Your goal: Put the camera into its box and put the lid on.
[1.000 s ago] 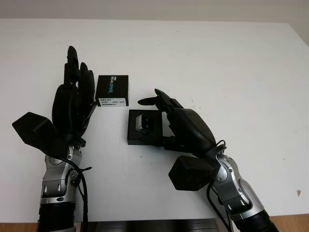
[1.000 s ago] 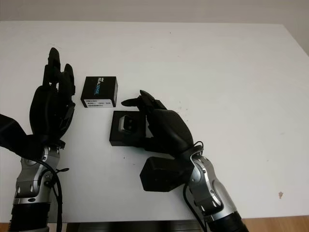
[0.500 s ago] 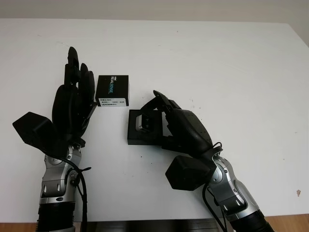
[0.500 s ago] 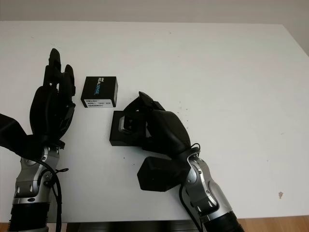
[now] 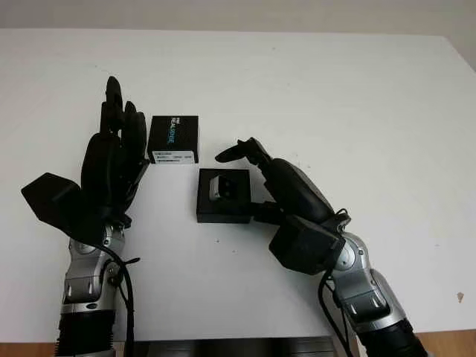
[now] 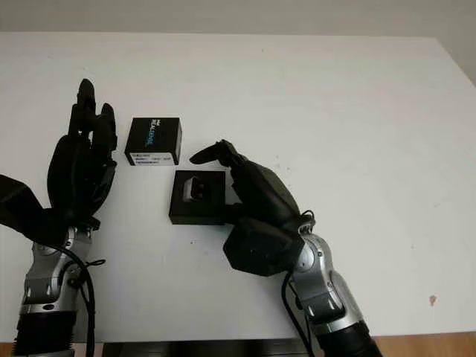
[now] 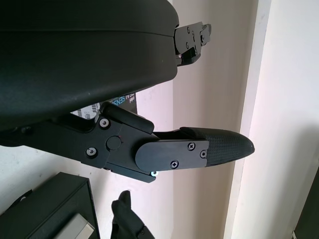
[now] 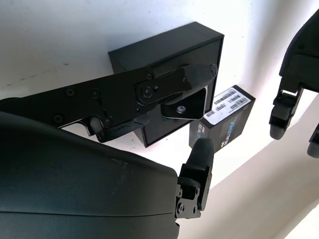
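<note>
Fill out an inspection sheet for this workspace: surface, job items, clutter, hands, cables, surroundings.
Surface: white table, bare around the work area.
Job items: open black box mid-table with the camera sitting inside; the lid, black with printed lettering and a label, lies apart from the box, further back and toward the left hand; not yet on.
Clutter: a small dark speck on the table near the right front edge; what it is cannot be told.
Hands: left hand open, raised beside the lid; right hand open, beside the box with a finger reaching over its far corner.
Cables: black cable along the left forearm; another at the right wrist.
Surroundings: pale wall behind the table.
</note>
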